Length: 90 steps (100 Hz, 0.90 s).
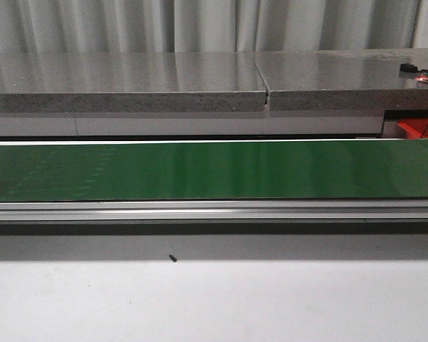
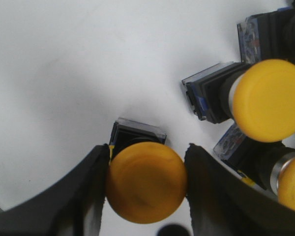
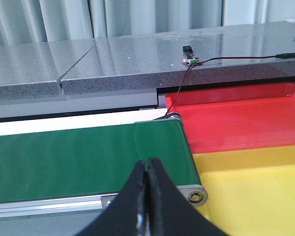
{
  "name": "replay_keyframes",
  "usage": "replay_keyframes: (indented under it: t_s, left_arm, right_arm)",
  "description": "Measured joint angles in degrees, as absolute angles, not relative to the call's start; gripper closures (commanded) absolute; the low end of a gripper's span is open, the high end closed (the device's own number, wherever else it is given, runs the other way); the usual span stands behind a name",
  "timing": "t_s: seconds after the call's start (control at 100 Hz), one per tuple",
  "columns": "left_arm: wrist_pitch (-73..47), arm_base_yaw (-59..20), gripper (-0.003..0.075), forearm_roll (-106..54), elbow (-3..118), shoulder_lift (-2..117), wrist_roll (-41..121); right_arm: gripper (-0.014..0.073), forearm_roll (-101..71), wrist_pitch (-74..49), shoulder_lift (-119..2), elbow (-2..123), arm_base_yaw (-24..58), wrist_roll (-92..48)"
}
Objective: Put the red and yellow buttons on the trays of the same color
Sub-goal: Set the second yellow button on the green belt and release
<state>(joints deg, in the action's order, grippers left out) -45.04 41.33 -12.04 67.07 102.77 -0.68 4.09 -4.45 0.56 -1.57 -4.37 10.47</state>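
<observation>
L gripper (image 2: 146, 184) clamping 1 yellow button (image 2: 146, 182) on white table (image 2: 64, 73); 2, poss. 3 more yellow lying beside. R gripper (image 3: 147, 196) sitting closed, empty, near red tray (image 3: 236, 118) & yellow tray (image 3: 255, 191).

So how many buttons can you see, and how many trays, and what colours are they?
Yellow buttons: 3, one between the left fingers, one beside it, one at the picture's edge
Red buttons: 0 that I can see
Red tray: 1
Yellow tray: 1
Total: 5 things
</observation>
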Motion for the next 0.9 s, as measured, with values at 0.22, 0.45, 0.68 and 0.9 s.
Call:
replay_keyframes:
  t_s: [0.22,0.45,0.68,0.9]
  left_arm:
    - [-46.48,41.33,0.0504,-12.13,67.07,100.85,0.9]
    - [-50.1,41.33,0.0505,-12.13,67.07,90.34,2.21]
    - [-54.57,37.91,0.0505,-12.27,69.33,85.15,4.09]
    - [-55.1,30.29,0.0505,-12.4,73.02,85.37,4.54]
  right_arm:
    - [0.066,4.09,-4.45,0.56,-1.57,-4.37,10.47]
    - [0.066,4.09,-4.45,0.56,-1.57,-4.37,10.47]
    - [0.066,4.09,-4.45,0.56,-1.57,-4.37,10.47]
    - [0.066,4.09,-4.45,0.56,-1.57,-4.37,10.47]
